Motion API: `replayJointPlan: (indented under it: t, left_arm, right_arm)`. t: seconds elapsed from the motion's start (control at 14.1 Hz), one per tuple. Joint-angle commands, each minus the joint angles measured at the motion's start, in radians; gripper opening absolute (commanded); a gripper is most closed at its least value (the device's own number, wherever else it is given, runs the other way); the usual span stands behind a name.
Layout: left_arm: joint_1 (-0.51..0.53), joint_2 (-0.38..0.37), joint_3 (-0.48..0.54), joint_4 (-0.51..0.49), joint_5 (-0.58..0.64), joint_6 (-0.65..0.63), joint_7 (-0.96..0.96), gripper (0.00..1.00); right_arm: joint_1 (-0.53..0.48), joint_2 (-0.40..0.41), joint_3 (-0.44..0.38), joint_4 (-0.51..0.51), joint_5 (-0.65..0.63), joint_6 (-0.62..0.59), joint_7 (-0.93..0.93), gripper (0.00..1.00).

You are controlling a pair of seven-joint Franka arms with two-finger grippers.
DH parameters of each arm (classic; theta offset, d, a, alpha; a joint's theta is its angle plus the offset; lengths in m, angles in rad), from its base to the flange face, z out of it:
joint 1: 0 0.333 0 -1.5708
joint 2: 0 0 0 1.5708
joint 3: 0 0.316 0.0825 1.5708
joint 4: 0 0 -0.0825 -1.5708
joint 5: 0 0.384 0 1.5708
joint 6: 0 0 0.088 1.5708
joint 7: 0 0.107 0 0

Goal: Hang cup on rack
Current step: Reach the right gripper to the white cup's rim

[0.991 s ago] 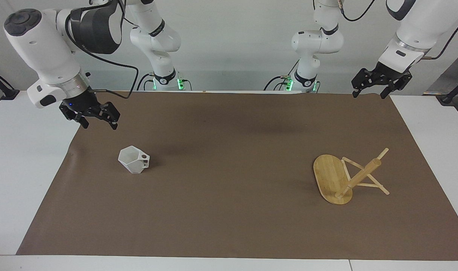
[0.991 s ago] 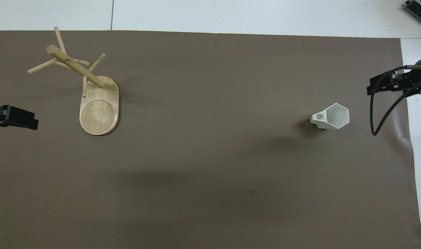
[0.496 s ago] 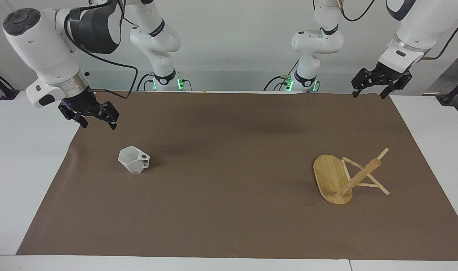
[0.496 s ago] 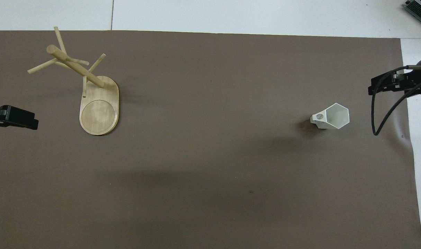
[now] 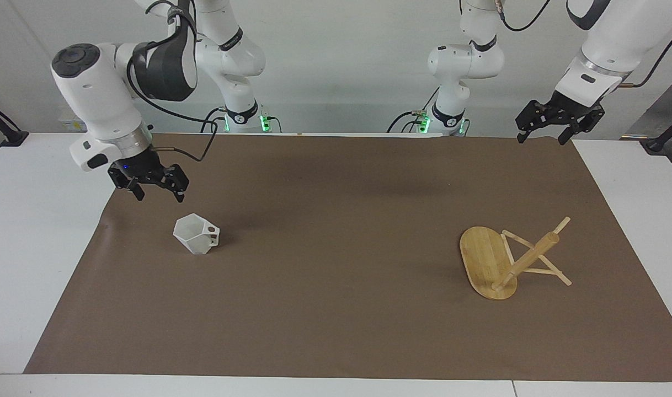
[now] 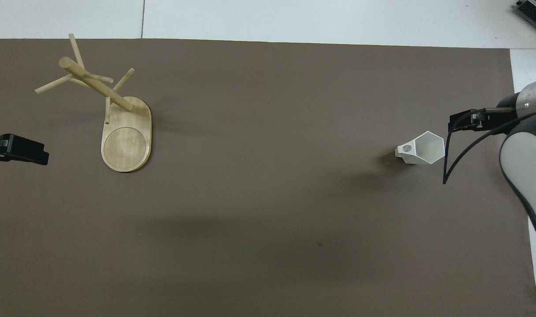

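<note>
The cup (image 5: pixel 196 234) stands on the brown mat (image 5: pixel 336 309) at the middle left of the facing view, mouth up, with its handle pointing to the middle of the table. The right gripper (image 5: pixel 156 190) hangs in the air just above and up-left of the cup, with its fingers spread apart and nothing in them. The rack (image 5: pixel 510 259) stands well apart from the cup, at the lower right of that view. The left gripper (image 5: pixel 540 134) waits up high at the upper right, fingers spread too. The cup has slanted, flat sides, so the fingers could slip off it or push it over if they come down crooked. If they bump the rim, the cup could slide away. Later, the small hole in the handle could miss the thin peg, and the cup could fall.
</note>
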Motion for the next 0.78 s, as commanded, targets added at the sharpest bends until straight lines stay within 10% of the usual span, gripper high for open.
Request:
replayJointPlan:
  t: [0.0,0.71]
  left_arm:
    - [0.005,-0.028,-0.005,-0.03,0.019,-0.002,-0.009,1.0]
    - [0.005,-0.028,-0.005,-0.03,0.019,-0.002,-0.009,1.0]
  right_arm:
    - [-0.015,-0.029,0.001,-0.098,0.016,0.078,-0.03,1.0]
    - [-0.085,0.062,0.0,-0.227,0.016,0.313,-0.233,1.0]
